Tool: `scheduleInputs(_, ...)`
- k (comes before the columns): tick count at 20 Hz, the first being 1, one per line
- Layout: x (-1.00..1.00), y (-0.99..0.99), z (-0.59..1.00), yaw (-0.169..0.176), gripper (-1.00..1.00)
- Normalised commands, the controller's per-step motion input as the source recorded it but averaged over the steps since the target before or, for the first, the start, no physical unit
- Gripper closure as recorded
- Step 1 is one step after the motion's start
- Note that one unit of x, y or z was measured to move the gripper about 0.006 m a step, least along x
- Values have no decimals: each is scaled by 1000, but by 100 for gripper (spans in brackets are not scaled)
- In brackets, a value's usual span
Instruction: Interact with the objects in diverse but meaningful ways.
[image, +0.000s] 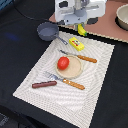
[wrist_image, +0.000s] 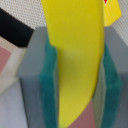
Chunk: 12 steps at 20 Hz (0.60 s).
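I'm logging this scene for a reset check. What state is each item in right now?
end effector: shut on the banana, raised above the table.
banana: held between the pads, hanging off the surface.
tomato: resting on the plate.
yellow block: lying flat on the placemat.
sausage: lying on the placemat.
pan: upright, looks empty.
fork: lying beside the plate.
knife: lying beside the plate.
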Motion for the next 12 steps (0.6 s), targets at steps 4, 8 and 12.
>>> scheduleInputs(4, 339, 1, 0, -33, 100)
scheduleInputs(8, 581, 0, 0, -77, 100)
scheduleInputs(12, 531, 19, 0, -72, 100)
